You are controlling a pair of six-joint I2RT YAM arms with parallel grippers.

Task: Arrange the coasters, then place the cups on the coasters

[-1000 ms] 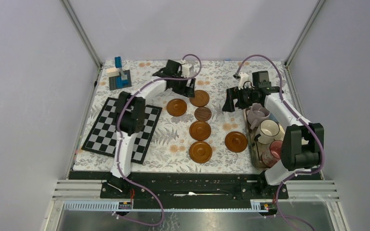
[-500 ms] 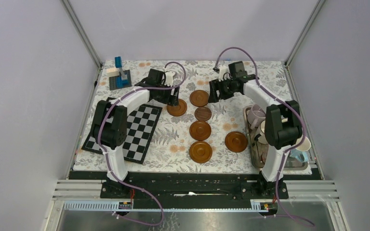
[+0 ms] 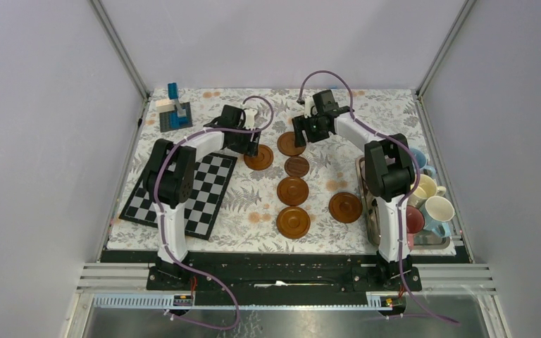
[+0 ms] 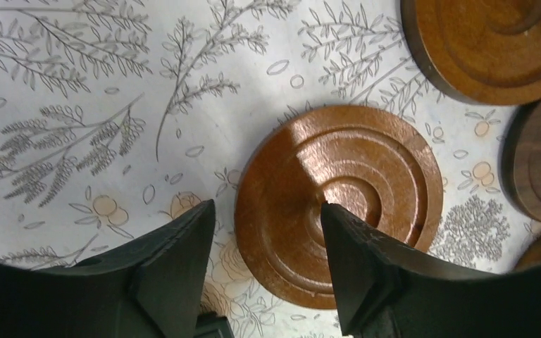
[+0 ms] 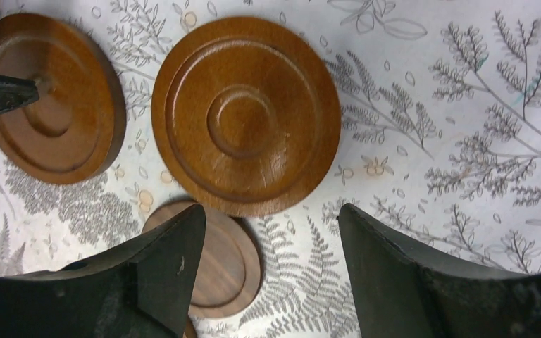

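Six wooden coasters lie mid-table. A column of dark and orange ones (image 3: 292, 191) runs toward me, and one (image 3: 345, 207) sits apart on the right. My left gripper (image 3: 251, 147) is open and low over the left coaster (image 4: 338, 204). Its jaws straddle that coaster's left rim, one finger (image 4: 176, 260) over the cloth and the other over the disc. My right gripper (image 5: 271, 208) is open just short of the far coaster (image 5: 245, 116), with a dark coaster (image 5: 218, 260) beneath its left finger. The cups (image 3: 426, 204) stand bunched in the tray at the right.
A grey metal tray (image 3: 372, 220) sits by the right table edge. The black-and-white chequered board (image 3: 183, 186) lies at the left. A blue and white block toy (image 3: 175, 113) stands in the far left corner. Frame posts rise at both far corners.
My right arm swung left from the tray to the far coaster, its jaws narrower than before. My left gripper dropped onto the left coaster's rim and its jaws closed a little.
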